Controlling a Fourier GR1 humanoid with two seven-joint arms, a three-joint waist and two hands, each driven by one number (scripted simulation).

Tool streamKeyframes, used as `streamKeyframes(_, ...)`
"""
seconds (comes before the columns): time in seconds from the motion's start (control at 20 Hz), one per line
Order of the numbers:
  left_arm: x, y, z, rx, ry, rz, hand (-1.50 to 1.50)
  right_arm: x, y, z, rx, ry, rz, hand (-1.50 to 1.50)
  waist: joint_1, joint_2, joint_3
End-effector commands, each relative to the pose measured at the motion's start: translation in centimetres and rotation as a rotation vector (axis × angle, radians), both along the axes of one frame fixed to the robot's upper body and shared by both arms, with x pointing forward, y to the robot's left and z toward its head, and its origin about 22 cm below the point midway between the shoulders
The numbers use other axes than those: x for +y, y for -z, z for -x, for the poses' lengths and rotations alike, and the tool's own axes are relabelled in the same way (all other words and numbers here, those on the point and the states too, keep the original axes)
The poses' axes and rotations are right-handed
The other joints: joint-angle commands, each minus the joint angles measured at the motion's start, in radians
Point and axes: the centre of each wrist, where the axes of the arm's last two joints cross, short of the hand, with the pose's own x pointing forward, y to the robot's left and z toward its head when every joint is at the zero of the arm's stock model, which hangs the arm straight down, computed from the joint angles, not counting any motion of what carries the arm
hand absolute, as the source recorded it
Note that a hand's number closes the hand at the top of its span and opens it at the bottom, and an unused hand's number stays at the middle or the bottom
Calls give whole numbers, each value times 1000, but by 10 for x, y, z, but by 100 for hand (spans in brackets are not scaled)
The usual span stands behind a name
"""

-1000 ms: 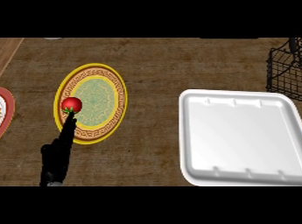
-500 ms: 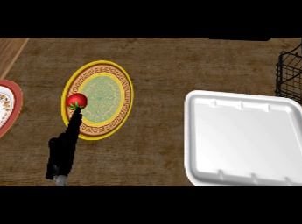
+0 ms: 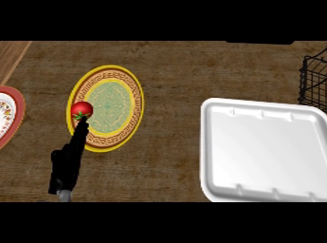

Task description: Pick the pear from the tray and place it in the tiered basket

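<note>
Where brown wooden counter [image 3: 173, 161] spreads, white tray [image 3: 267, 152] rests.

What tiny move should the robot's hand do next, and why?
Probably ease the left hand a little forward over the red fruit, so it can take hold. Right now only the hand's tip meets the fruit's near side, at the left edge of the yellow plate. The white tray holds no fruit, and the wire basket waits at the far right.

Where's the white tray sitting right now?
In the head view the white tray lies at the lower right of the counter, just below the black wire basket and right of the yellow-rimmed plate.
</note>
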Motion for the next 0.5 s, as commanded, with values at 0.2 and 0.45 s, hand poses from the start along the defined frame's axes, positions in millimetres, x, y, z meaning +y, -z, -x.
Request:
streamKeyframes(0.2,-13,18,4,53,-15,-3,0,23,36,-39,53,41,29,150,-8,6,-3)
streamKeyframes(0.45,-3,19,10,51,-8,18,0,30,81,-49,38,32,-58,150,-2,11,-1)
